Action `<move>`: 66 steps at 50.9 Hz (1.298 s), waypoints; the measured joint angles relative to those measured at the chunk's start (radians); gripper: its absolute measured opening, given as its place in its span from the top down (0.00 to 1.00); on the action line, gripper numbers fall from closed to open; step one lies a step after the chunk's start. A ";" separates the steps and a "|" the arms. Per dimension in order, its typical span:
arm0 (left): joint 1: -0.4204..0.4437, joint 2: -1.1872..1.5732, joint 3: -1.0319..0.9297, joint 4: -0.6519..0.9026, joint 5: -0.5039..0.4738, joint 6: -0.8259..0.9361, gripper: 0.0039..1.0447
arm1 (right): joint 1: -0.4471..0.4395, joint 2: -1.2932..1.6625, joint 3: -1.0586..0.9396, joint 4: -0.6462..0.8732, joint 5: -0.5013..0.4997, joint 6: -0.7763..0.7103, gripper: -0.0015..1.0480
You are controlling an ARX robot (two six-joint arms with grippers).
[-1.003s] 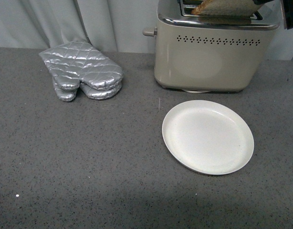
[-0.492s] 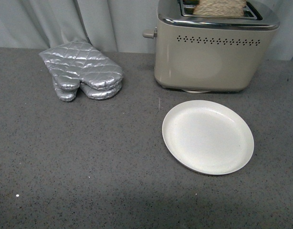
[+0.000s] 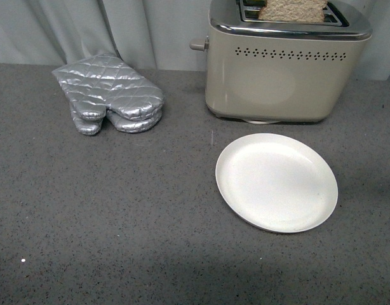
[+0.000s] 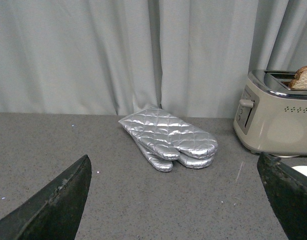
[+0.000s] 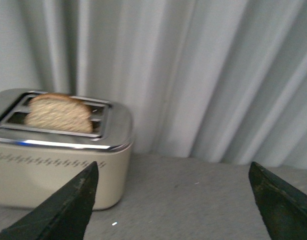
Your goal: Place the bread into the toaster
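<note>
Right tool (image 5: 168, 210) agape beside toaster (image 5: 53, 165)

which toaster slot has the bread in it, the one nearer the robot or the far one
The slot nearer the robot: the bread stands upright in it, top poking above the toaster. The far slot behind it shows only empty wire guides.

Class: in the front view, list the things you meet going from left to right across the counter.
Oven mitts → plate and, behind it, toaster with the bread in its slot.
</note>
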 joint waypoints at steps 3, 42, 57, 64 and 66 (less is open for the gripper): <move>0.000 0.000 0.000 0.000 0.000 0.000 0.06 | -0.033 -0.072 -0.077 -0.004 -0.116 0.090 0.31; 0.000 0.000 0.000 0.000 0.000 0.000 0.06 | -0.189 -0.496 -0.308 -0.189 -0.281 0.173 0.99; 0.000 0.000 0.000 0.000 0.000 0.000 0.06 | -0.189 -0.658 -0.343 -0.307 -0.281 0.173 0.99; 0.000 0.000 0.000 0.000 0.000 0.000 0.06 | -0.190 -0.717 -0.343 -0.365 -0.281 0.173 0.99; 0.000 0.000 0.000 0.000 0.000 0.000 0.06 | -0.190 -0.731 -0.343 -0.378 -0.281 0.173 0.99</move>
